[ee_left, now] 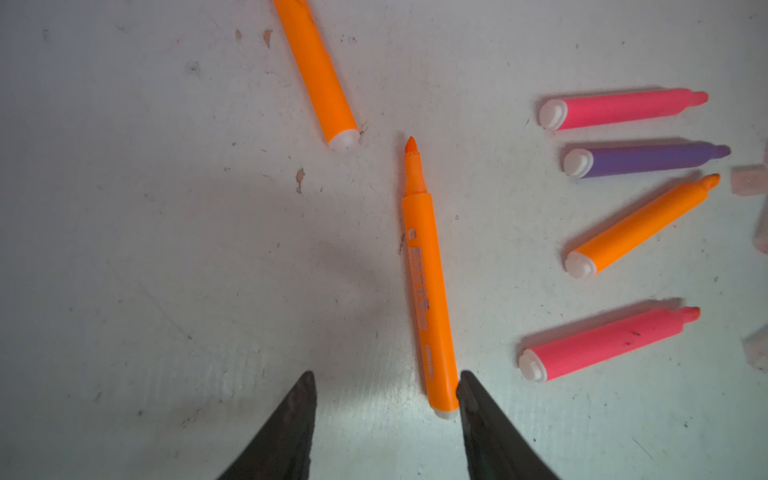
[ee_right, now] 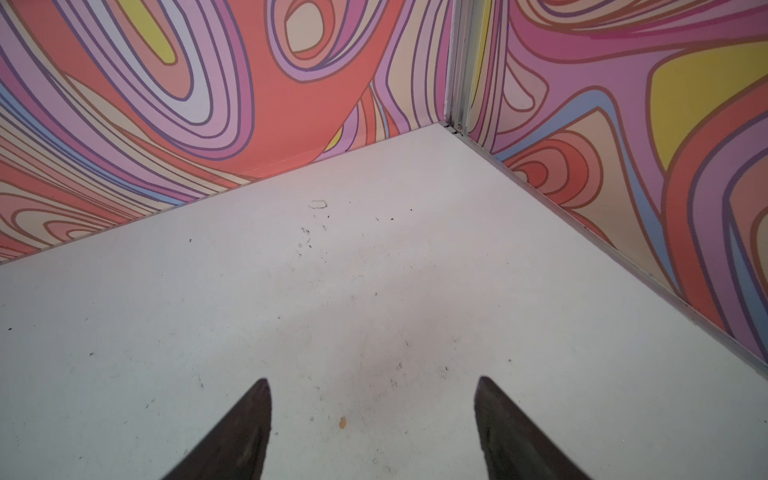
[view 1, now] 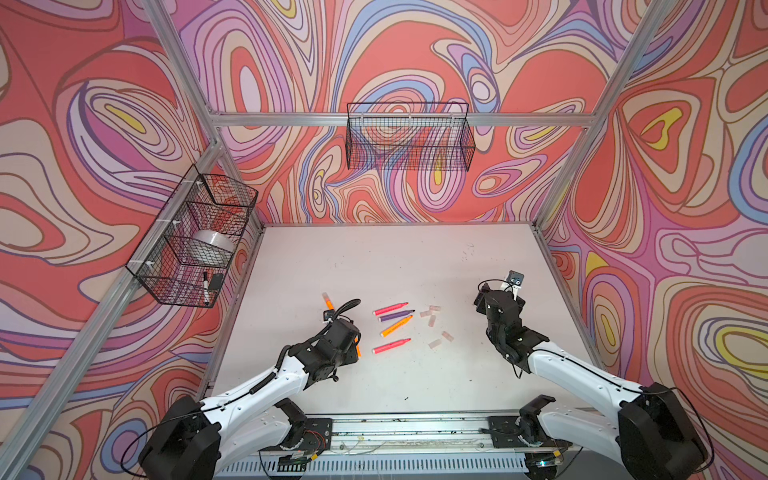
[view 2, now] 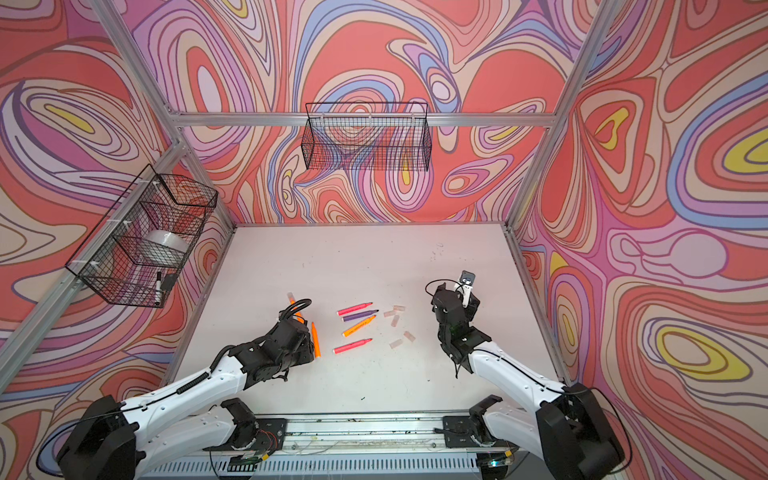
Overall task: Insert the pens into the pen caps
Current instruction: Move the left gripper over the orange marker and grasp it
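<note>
My left gripper (ee_left: 386, 376) is open just above the white table (view 1: 374, 257). An uncapped orange pen (ee_left: 428, 291) lies flat between its fingers, its butt end against one fingertip (ee_left: 467, 386); in a top view this pen (view 2: 316, 340) lies beside the wrist. Another orange pen (view 1: 328, 301) lies farther back, pale at its far end. To the right lie a pink pen (view 1: 390, 308), a purple pen (view 1: 397, 315), an orange pen (view 1: 397, 326) and a second pink pen (view 1: 391, 345). Several loose pen caps (view 1: 432, 321) lie right of them. My right gripper (ee_right: 372, 380) is open and empty over bare table.
A wire basket (view 1: 195, 237) on the left wall holds a white bowl and a black-and-white marker (view 1: 205, 286). An empty wire basket (view 1: 409, 137) hangs on the back wall. The right wall's rail (ee_right: 623, 262) runs close to my right gripper.
</note>
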{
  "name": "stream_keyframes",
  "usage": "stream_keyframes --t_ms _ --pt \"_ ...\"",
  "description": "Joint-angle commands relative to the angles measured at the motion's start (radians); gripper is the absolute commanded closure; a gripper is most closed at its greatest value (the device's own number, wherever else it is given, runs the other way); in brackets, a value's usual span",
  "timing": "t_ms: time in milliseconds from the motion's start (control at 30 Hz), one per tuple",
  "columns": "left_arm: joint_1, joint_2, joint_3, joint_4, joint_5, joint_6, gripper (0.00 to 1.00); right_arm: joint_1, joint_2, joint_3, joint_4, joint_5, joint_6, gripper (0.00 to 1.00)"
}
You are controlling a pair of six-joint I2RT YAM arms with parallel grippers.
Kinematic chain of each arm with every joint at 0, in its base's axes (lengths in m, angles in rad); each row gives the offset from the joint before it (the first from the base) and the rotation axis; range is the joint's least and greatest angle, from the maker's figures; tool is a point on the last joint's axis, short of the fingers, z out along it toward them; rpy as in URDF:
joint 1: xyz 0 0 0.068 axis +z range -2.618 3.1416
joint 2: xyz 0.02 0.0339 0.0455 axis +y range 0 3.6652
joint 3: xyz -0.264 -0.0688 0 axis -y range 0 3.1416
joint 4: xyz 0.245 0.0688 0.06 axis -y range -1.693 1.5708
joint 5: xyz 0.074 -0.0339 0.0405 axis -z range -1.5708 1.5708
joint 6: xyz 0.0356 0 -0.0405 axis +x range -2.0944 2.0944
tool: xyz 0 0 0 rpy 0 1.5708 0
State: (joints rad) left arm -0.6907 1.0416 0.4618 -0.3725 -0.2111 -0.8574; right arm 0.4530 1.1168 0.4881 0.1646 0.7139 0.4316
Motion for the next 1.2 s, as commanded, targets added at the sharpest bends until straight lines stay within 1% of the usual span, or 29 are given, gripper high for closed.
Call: stream_keyframes --t_ms 0,100,167,300,333,467,633,800,967,1167 --pt "-0.020 0.049 0.001 0.052 -0.059 -0.061 0.43 -0.003 0.000 -0.003 0.003 -0.004 -0.002 0.21" --pt "-0.020 0.119 0.006 0.086 -0.060 -0.063 0.47 -0.002 0.015 0.010 -0.005 -0.007 -0.004 0.22" --pt "-0.020 0.161 0.017 0.101 -0.065 -0.059 0.52 -0.002 0.016 0.012 -0.007 -0.008 -0.006 0.23" --pt "-0.024 0.229 0.043 0.088 -0.113 -0.061 0.54 -0.003 -0.001 0.001 -0.005 -0.013 -0.004 0.23" --pt "-0.024 0.243 0.085 0.089 -0.114 -0.058 0.54 -0.002 -0.007 -0.004 -0.001 -0.013 -0.005 0.23" --pt "-0.026 0.280 0.106 0.100 -0.092 -0.049 0.56 -0.002 -0.012 -0.010 0.004 -0.016 -0.004 0.22" --pt "-0.030 0.239 0.122 0.092 -0.089 -0.035 0.55 -0.003 0.003 0.001 -0.002 -0.016 -0.005 0.23" --pt "-0.054 0.232 0.184 0.092 -0.039 0.087 0.52 -0.002 -0.001 -0.001 -0.003 -0.018 -0.005 0.23" --pt "-0.073 0.311 0.231 0.075 -0.015 0.159 0.52 -0.003 -0.009 -0.006 0.001 -0.021 -0.005 0.23" --pt "-0.075 0.399 0.258 0.075 -0.004 0.171 0.53 -0.003 -0.009 -0.006 0.000 -0.022 -0.005 0.23"
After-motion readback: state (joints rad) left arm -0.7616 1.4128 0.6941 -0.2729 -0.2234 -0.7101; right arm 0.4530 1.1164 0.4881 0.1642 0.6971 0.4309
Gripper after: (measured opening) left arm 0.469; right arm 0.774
